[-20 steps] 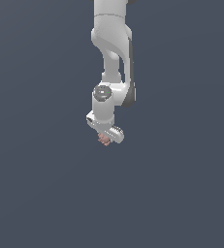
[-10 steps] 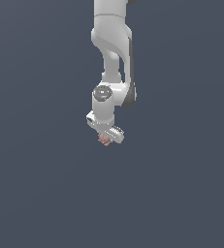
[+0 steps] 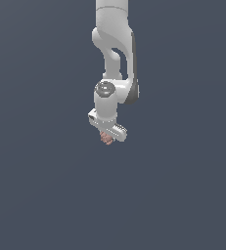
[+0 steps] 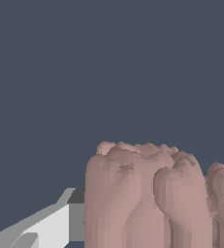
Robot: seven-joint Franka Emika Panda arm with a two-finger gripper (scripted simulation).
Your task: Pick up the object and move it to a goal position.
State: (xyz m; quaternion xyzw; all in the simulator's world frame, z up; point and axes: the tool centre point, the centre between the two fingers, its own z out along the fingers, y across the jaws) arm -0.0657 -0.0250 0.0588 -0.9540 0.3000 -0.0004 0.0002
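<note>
The object (image 3: 106, 138) — a small, lumpy pink thing — sits in the tool (image 3: 107, 136), at six o'clock under the arm (image 3: 113, 58). The tool is closed on it. Looks like the carrying step — next, move gently to the goal, which isn't shown.

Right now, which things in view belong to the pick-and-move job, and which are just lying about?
Part of the job:
- the pinkish-brown lumpy object, sitting at the pincer's tip
- the white pincer, closed on the object

Lying about:
- nothing else shows in either view, only plain grey-blue background; no goal marker can be seen
</note>
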